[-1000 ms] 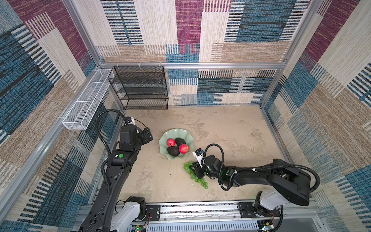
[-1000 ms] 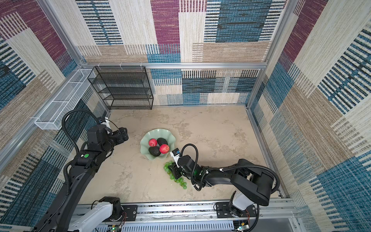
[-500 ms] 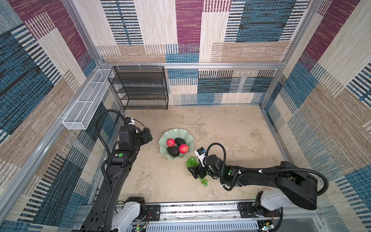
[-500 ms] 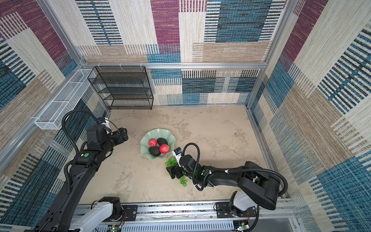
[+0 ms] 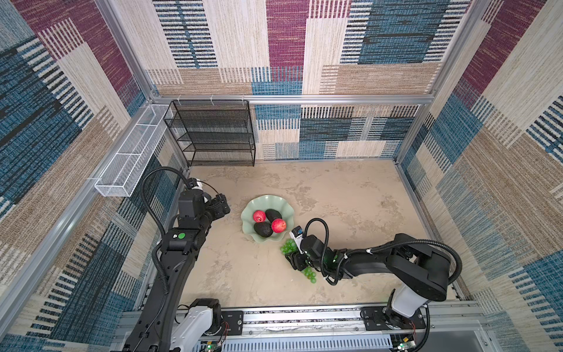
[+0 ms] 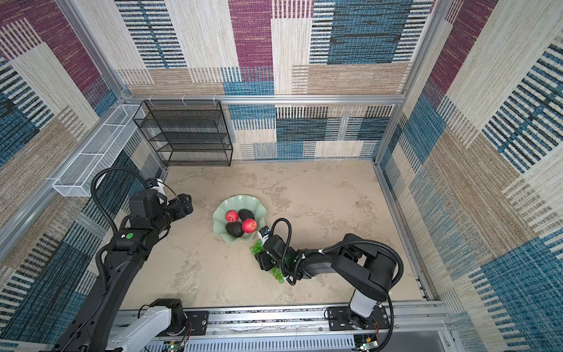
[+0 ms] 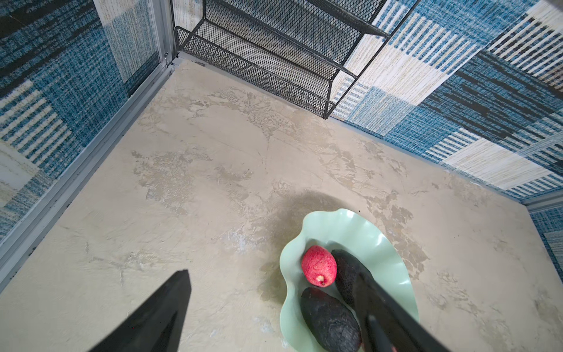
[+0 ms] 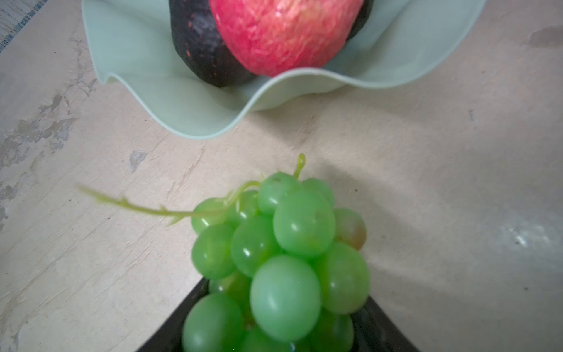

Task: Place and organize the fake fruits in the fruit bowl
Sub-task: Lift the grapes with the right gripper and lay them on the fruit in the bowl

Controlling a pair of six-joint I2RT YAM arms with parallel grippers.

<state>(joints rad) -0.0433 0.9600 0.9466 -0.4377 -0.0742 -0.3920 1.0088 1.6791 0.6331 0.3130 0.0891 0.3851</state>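
Your right gripper [image 5: 298, 261] has its jaws narrowed around the one bunch of green grapes [image 8: 283, 259], with its fingers [image 8: 170, 332] pressed against both sides. The bunch is outside the bowl [image 5: 268, 201], just beside its rim, over the table [image 5: 350, 198]. Your left gripper [image 7: 271, 277] stands wide and holds nothing, near the bowl. Inside the bowl you have two red apples [image 5: 259, 216] [image 5: 278, 225] and two dark avocados [image 5: 273, 214] [image 5: 263, 229], clustered and touching.
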